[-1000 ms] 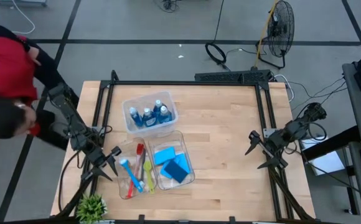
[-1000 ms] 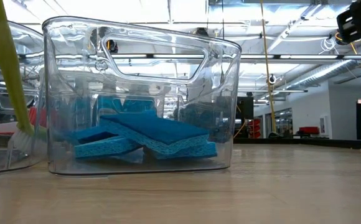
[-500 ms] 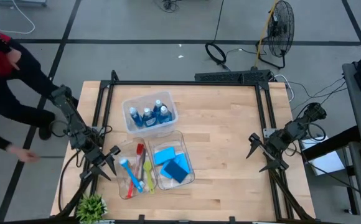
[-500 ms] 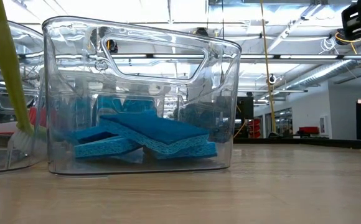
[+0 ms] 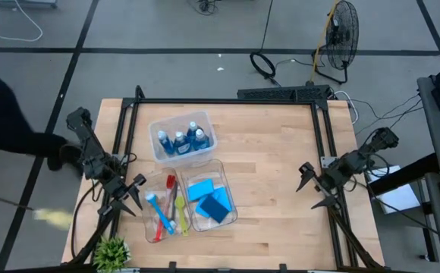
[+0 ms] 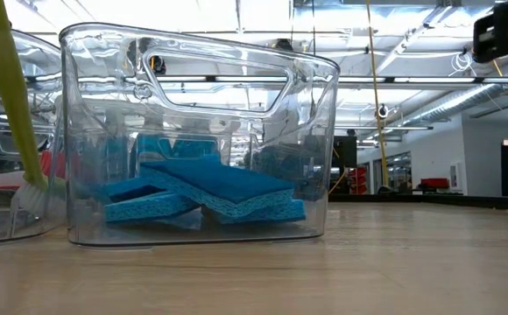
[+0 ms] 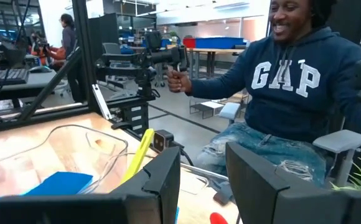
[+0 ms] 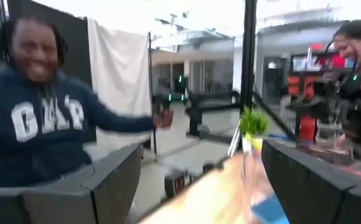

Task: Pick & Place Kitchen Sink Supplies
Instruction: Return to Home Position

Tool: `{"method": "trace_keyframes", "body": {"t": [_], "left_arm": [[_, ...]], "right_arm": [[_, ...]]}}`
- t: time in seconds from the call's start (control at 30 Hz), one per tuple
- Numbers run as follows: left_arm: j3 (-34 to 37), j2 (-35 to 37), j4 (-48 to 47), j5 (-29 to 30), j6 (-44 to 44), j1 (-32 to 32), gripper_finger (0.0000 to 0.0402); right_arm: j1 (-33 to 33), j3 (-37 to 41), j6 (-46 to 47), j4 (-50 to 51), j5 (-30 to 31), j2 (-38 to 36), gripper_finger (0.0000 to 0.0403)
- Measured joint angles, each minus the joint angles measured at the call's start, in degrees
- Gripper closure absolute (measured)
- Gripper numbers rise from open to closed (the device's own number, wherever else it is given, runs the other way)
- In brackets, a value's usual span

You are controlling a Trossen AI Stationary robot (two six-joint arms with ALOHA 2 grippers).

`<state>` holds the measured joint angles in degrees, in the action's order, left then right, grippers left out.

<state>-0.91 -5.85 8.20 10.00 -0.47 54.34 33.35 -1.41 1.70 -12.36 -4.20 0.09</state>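
Note:
Three clear bins stand together left of the table's middle. The far bin holds small blue-liquid bottles (image 5: 180, 140) standing upright. A near bin holds blue, red and yellow-green brushes (image 5: 167, 206), and the one beside it holds flat blue sponges (image 5: 211, 201) (image 6: 206, 192) lying on its floor. My left gripper (image 5: 133, 195) (image 7: 202, 180) hovers open just left of the brush bin; the yellow-green brush (image 7: 137, 158) and a sponge (image 7: 59, 183) show past its fingers. My right gripper (image 5: 309, 186) (image 8: 199, 180) hangs open near the table's right edge, above the wood.
A small green potted plant (image 5: 111, 252) sits at the table's near left corner. A black frame rail (image 5: 227, 101) runs round the table top. Bare wood (image 5: 273, 174) lies between the bins and my right gripper. A seated person (image 7: 292, 93) is beyond the table.
A person in red beside the table's left edge has walked off toward the picture's left. Both grippers stay open, about where they were.

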Motion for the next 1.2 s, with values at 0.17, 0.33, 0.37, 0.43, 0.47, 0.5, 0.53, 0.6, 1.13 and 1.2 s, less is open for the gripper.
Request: {"method": "trace_keyframes", "body": {"t": [0.17,0.33,0.37,0.43,0.47,0.5,0.53,0.6,1.13,1.2], "left_arm": [[0.0,0.0,-0.49,0.02,-1.16,0.01,0.027],[0.0,-0.02,-0.68,0.07,-1.13,0.0,0.027],[0.0,-0.02,-0.7,0.09,-1.11,-0.01,0.027],[0.0,-0.02,-0.71,0.35,-1.16,0.01,0.027],[0.0,-0.02,-0.71,0.61,-1.18,0.0,0.027],[0.0,-0.02,-0.71,0.79,-1.17,-0.01,0.027],[0.0,-0.02,-0.71,0.89,-1.18,0.01,0.027],[0.0,-0.02,-0.71,1.02,-1.2,-0.01,0.027],[0.0,-0.13,-1.5,5.86,-1.26,-0.01,0.027],[0.0,-0.13,-1.48,5.88,-1.32,-0.01,0.027]], "right_arm": [[-1.36,0.31,0.76,0.91,-0.28,0.41,0.0085],[-1.47,0.41,-2.87,3.47,-0.23,0.4,0.0085],[-1.47,0.42,-3.42,3.65,-0.22,0.36,0.0085],[-1.46,0.43,-4.09,3.75,-0.19,0.38,0.0085],[-1.46,0.46,-4.29,3.87,-0.18,0.38,0.0085],[-1.45,0.46,-4.57,3.94,-0.18,0.38,0.0085],[-1.45,0.46,-4.81,4.03,-0.18,0.38,0.0085],[-1.45,0.48,-5.28,4.65,-0.18,0.38,0.0085],[-1.45,0.55,1.1,5.35,-0.34,0.4,0.0085],[-1.45,0.57,0.74,5.35,-0.34,0.4,0.0085]]}}
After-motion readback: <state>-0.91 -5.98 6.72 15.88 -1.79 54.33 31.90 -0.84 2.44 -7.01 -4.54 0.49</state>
